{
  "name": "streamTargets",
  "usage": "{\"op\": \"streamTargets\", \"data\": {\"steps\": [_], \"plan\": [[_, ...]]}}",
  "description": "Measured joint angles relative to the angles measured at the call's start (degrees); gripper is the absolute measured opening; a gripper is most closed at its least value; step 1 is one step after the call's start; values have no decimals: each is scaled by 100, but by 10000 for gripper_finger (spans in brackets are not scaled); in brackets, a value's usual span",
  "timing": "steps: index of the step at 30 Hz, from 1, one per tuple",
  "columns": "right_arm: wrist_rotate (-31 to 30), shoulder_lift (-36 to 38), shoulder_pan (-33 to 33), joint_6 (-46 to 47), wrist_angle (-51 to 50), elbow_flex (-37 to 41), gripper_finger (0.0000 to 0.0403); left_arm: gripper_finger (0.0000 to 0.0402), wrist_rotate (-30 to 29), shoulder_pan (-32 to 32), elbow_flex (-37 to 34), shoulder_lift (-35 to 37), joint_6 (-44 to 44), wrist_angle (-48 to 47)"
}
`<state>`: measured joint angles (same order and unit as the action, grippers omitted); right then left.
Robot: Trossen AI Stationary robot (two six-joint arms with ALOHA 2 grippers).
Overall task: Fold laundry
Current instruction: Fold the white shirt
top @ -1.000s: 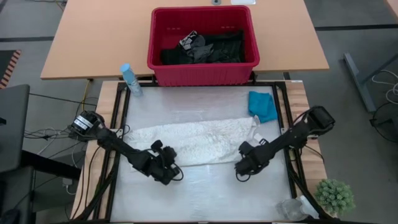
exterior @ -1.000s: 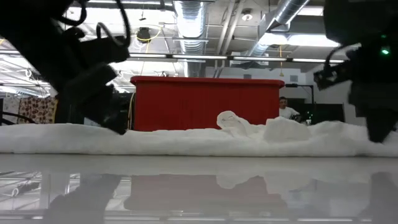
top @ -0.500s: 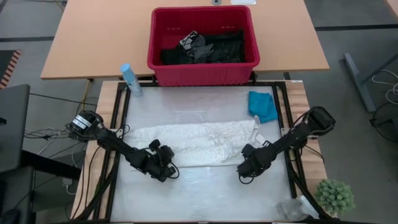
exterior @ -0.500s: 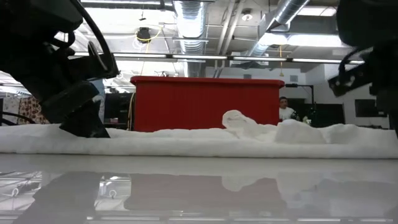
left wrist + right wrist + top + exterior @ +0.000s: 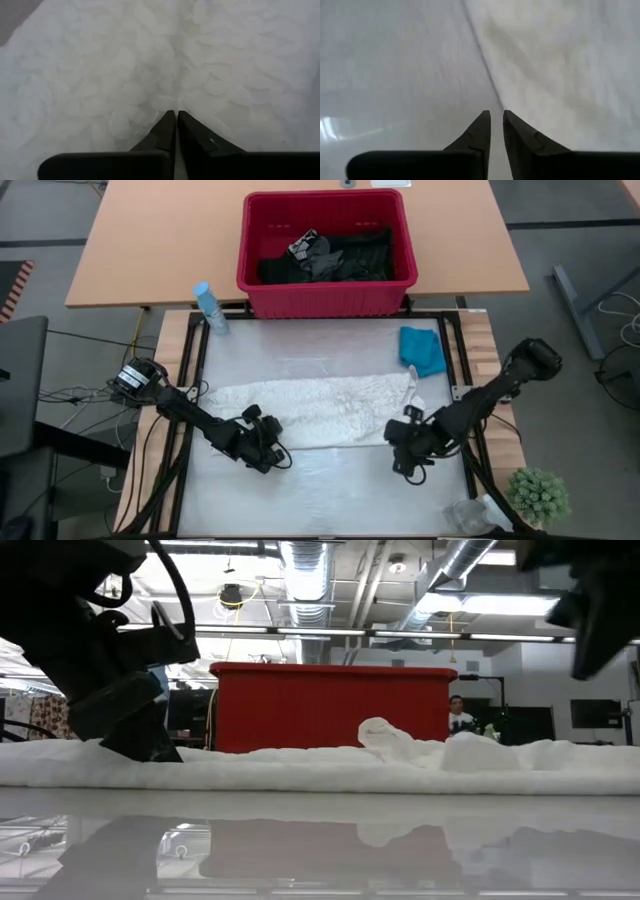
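The white lacy garment (image 5: 320, 410) lies flat as a long band across the table (image 5: 330, 490). My left gripper (image 5: 272, 442) is down on its near edge, left of middle, and shut on it (image 5: 175, 116). My right gripper (image 5: 402, 455) hangs above the garment's near right corner, slightly open with nothing between its fingers (image 5: 495, 116). In the low view it is raised at the upper right (image 5: 595, 655). The small teal garment (image 5: 422, 350) lies at the table's far right. Black garments (image 5: 330, 258) fill the red basket (image 5: 325, 292). My left gripper meets the white garment's upper surface close to its near edge (image 5: 174, 102), and a crease runs away from the fingertips. The shut fingers slant down from the table's left and near side. One layer or several, I cannot tell. The cloth lies flat on the table around them.
The red basket stands on a wooden table beyond the far edge. A blue-capped bottle (image 5: 208, 305) lies at the far left corner. A small plant (image 5: 538, 492) and clear plastic (image 5: 470, 515) sit at the near right. A person (image 5: 458, 715) shows far behind.
My right gripper has risen off the garment's near right corner, drifting a little toward the near right, and its wrist has rolled. The garment stays flat where it was.
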<state>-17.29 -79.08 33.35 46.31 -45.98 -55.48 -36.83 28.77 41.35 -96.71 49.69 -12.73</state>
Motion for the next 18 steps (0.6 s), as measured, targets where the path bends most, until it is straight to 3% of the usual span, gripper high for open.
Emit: {"op": "streamTargets", "data": {"steps": [7,11,18], "plan": [[-231,-721,-360,-2096,1371,0,157,39,-9,-2,8,0,49,-61],[-242,-1242,-628,-2399,1326,-145,196,49,-19,-2,10,0,67,-108],[-194,-1711,-946,-3193,1300,-501,189,51,14,-2,12,0,100,-177]]}}
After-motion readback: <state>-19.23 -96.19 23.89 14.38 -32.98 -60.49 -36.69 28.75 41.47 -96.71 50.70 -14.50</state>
